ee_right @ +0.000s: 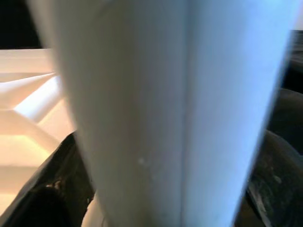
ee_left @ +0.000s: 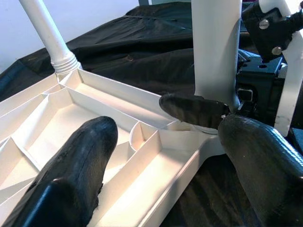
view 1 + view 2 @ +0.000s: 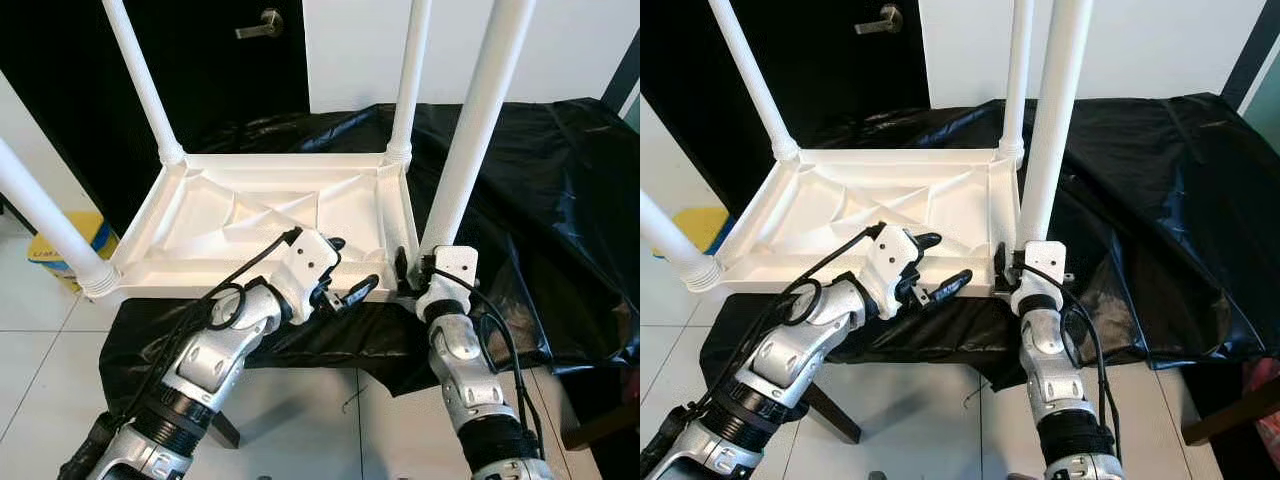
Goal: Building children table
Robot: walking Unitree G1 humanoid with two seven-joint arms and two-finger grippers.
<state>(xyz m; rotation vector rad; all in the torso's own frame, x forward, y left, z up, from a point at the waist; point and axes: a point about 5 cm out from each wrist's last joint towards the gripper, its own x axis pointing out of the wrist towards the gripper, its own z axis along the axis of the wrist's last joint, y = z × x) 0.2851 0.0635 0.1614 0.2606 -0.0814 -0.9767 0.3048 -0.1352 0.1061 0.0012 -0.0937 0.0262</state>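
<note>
White plastic children's table top (image 3: 250,215) lies upside down, ribbed underside up, on a desk (image 3: 560,180) draped in black sheeting. Three legs already stand in its corner sockets: far-left leg (image 3: 140,80), far-right leg (image 3: 410,75) and near-left leg (image 3: 45,225). The fourth leg (image 3: 480,120) stands near upright at the near-right corner, its foot at the socket; we can't tell whether it is fully seated.

Our right claw (image 3: 415,272) is open around the fourth leg low down, just above the socket; in the right wrist view the leg (image 1: 170,113) sits between the two dark fingers (image 1: 52,189). Our left claw (image 3: 345,280) hangs with fingers apart over the near edge of the table top, just beside that corner, holding nothing.

Key relation, as we judge it: the leg's long axis runs vertical, lined up over the near-right socket, directly above the right claw, with the left claw to its left. The right arm is nearer and has its open claw around the leg; pushing or twisting it down along that axis is probably next, with the left claw free to steady the top.

Behind we see a dark door with lever handle (image 3: 262,22), a white wall, a yellow bucket (image 3: 70,245) on the tiled floor.
</note>
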